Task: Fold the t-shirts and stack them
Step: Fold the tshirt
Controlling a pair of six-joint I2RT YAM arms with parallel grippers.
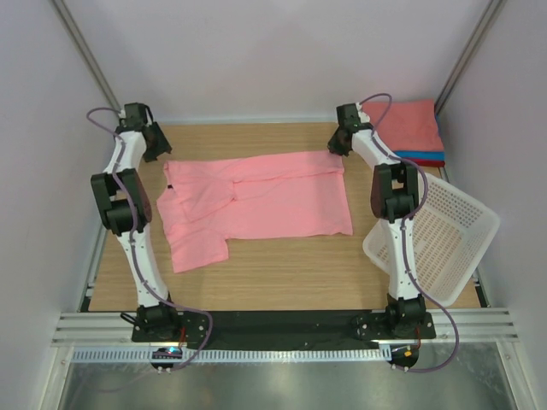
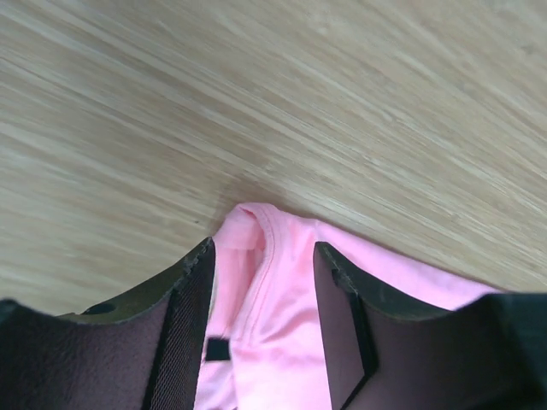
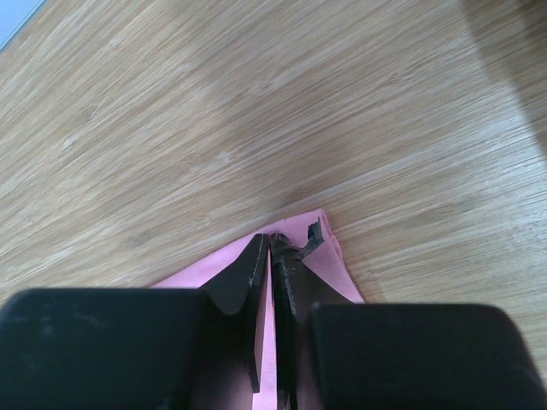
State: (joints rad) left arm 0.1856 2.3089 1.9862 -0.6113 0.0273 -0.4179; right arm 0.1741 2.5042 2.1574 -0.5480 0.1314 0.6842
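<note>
A pink t-shirt (image 1: 256, 205) lies spread flat on the bench (image 1: 282, 278). Its long axis runs left to right, with 1 sleeve jutting toward the near left. To its right, a white mesh basket (image 1: 479, 218) sits tilted (at the bench's right edge). At the shirt's far-left corner the left claw (image 2: 263, 256) is released, jaws apart with the cloth's edge below them. At the far-right corner the right claw (image 3: 272, 243) is clenched on the fabric. Beyond it, in the far-right corner, is a stack of folded t-shirts (image 1: 408, 124), coral on top and blue beneath.

place: robotics lab test cell | signs: plain white panel walls (image 1: 256, 51), grooved aluminium base rail (image 1: 479, 325), light wooden tabletop (image 1: 291, 273), black-and-white robot arms (image 1: 128, 222) bolted down
</note>
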